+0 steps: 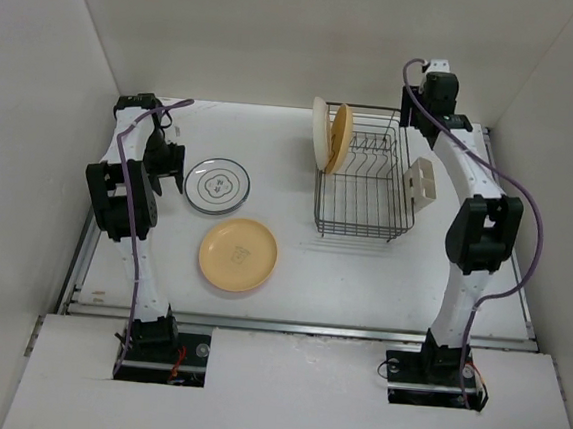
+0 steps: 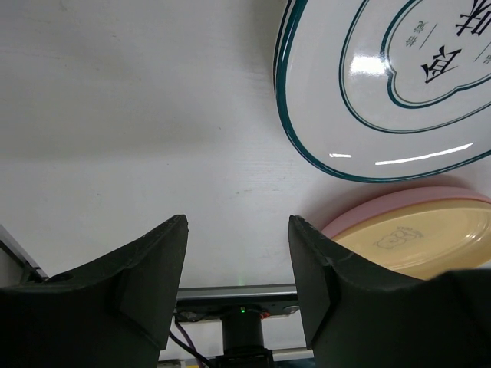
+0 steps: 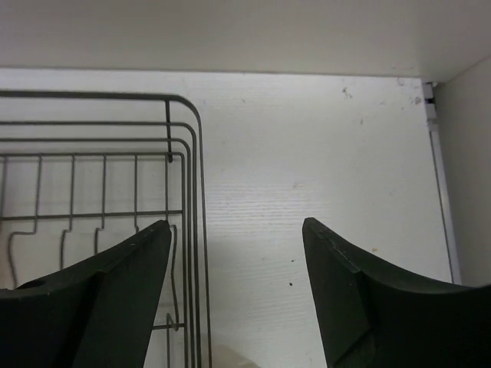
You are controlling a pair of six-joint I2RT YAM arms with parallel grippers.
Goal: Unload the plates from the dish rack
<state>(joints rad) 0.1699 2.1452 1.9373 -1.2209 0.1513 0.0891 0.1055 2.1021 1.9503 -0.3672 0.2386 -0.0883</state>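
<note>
Cream plate (image 1: 320,127) and orange plate (image 1: 341,139) wait in the rack (image 1: 366,222), ringed plate (image 1: 217,185) and yellow plate (image 1: 238,254) lie on the desk (image 1: 361,281), left pincer (image 2: 238,230) and right pincer (image 3: 238,230) gape wide, empty.

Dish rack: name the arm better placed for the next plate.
Right, probably: the right fingers, open, hang at the far corner of the dish rack; the left fingers sit beside the ringed plate.
</note>
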